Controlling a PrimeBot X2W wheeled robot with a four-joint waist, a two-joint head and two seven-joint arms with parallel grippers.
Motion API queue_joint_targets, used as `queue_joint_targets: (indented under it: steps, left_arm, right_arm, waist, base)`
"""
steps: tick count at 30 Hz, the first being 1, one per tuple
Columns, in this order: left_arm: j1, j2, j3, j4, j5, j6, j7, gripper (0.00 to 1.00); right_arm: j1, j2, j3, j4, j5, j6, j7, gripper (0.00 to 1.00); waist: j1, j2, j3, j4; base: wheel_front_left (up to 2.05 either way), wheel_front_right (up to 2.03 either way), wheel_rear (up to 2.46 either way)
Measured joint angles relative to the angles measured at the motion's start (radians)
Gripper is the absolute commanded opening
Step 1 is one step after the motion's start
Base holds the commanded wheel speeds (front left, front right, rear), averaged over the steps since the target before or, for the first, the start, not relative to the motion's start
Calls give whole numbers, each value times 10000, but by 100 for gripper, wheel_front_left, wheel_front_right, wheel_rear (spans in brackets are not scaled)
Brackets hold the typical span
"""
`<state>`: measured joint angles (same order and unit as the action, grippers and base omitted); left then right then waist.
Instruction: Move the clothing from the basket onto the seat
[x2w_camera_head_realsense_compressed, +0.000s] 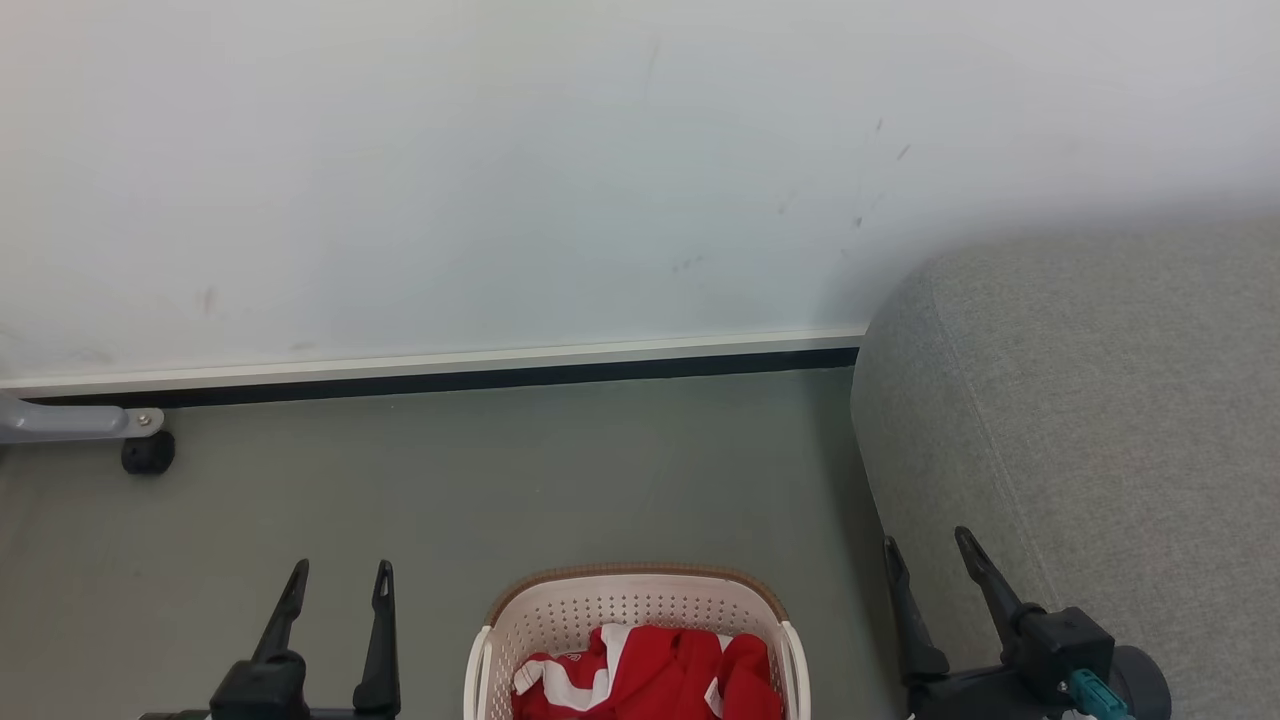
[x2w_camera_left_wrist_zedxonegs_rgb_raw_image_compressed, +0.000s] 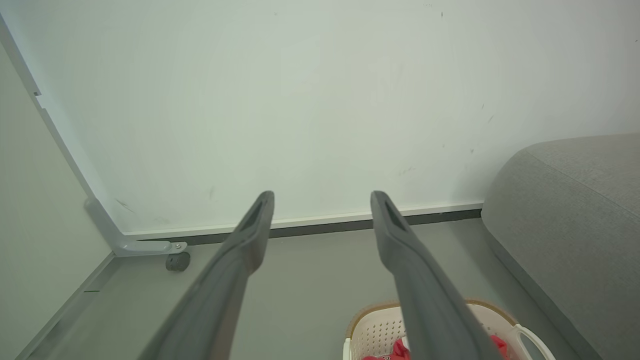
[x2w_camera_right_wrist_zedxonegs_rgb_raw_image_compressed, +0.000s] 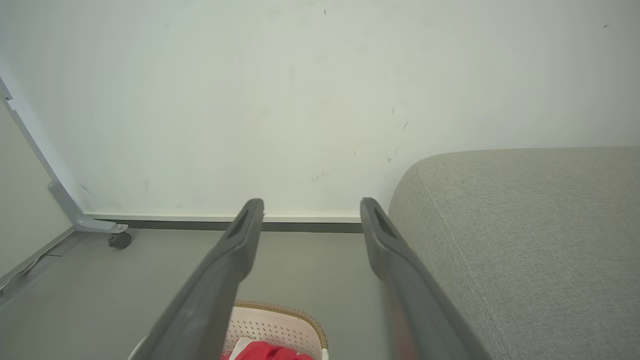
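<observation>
Head view: the clothing (x2w_camera_head_realsense_compressed: 650, 675) lies bunched crosswise in the basket (x2w_camera_head_realsense_compressed: 560, 620) on the floor (x2w_camera_head_realsense_compressed: 600, 470), white-striped end leftward, between the left gripper (x2w_camera_head_realsense_compressed: 342, 567) and the right gripper (x2w_camera_head_realsense_compressed: 925, 538), both spread wide and empty. Left wrist view: the basket's side handle (x2w_camera_left_wrist_zedxonegs_rgb_raw_image_compressed: 531, 338) shows. Right wrist view: the seat (x2w_camera_right_wrist_zedxonegs_rgb_raw_image_compressed: 525, 240) shows its stitched seam, right beside the fingers.

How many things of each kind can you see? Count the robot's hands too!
Grippers: 2, the left gripper and the right gripper, both open.
Baskets: 1, the cream basket.
Heaps of clothing: 1, the red clothing in the basket.
Sofas: 1, the grey seat.
Wheels: 1, a black caster wheel.
Total: 6.
</observation>
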<state>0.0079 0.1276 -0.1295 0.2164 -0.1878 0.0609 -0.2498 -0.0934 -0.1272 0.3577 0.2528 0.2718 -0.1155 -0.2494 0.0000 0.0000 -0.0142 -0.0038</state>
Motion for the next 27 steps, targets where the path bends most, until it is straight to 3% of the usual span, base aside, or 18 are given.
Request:
queue_joint_targets:
  steps: [13,27]
  left_arm:
    - [9,-8,111,-276,33,-96,0,100]
    - [-726,144,-598,73,339,-709,-2,100]
  right_arm:
    - [5,0,-61,-387,-100,0,-4,100]
    - [-660,-65,-736,-1216,-366,-4,-44,100]
  waist:
    - [0,0,331,-21]
    - [1,1,2101,-235]
  base:
    - [0,0,0]
    - [0,0,0]
